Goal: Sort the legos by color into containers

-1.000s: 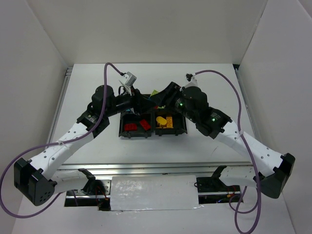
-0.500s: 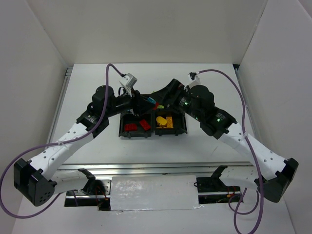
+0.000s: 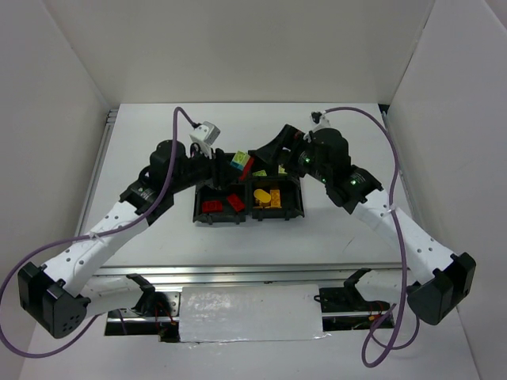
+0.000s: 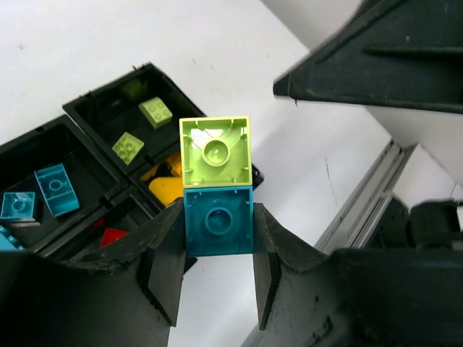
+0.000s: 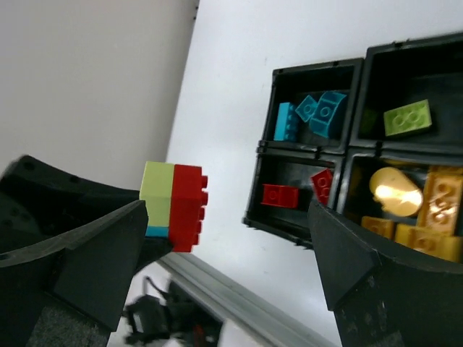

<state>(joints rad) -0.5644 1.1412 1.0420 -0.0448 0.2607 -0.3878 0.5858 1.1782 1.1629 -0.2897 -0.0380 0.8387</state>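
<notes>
Left wrist: L gripper (image 4: 217, 217) pinches cyan brick (image 4: 218, 233), lime brick (image 4: 215, 150) atop; R gripper (image 5: 228, 220) spread wide, seemingly touching nothing.

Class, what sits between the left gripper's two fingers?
A cyan brick, pinched by the left gripper, with a lime green brick joined to its outer end. The left wrist view shows this.
</notes>
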